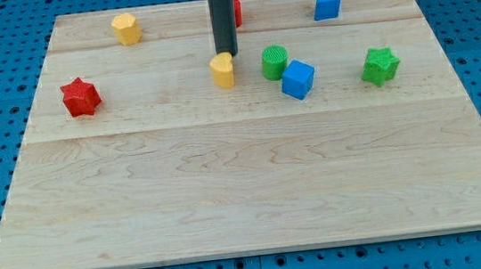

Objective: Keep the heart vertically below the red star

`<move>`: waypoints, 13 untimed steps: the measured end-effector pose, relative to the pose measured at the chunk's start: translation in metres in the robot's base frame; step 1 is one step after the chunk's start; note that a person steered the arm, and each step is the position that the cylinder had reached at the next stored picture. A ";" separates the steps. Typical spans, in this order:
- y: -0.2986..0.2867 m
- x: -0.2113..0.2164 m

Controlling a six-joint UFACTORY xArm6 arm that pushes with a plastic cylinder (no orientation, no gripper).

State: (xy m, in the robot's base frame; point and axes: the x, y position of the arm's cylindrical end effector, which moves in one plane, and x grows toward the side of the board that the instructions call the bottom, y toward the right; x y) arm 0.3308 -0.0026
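The red star (81, 97) lies at the board's left. The yellow heart (223, 70) lies near the middle of the board's upper part, well to the right of the star and at about the same height. My tip (227, 53) stands at the heart's upper edge, touching it or nearly so. The rod rises from there to the view's top.
A yellow hexagonal block (125, 28) lies at the upper left. A red block (236, 11) is half hidden behind the rod. A blue block (327, 3) lies at the upper right. A green round block (275, 62), a blue cube (297, 79) and a green star (380, 66) lie to the right of the heart. The wooden board (247, 196) ends on all sides.
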 end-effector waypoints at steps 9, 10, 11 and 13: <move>-0.120 0.044; -0.135 0.073; -0.164 0.112; -0.172 0.169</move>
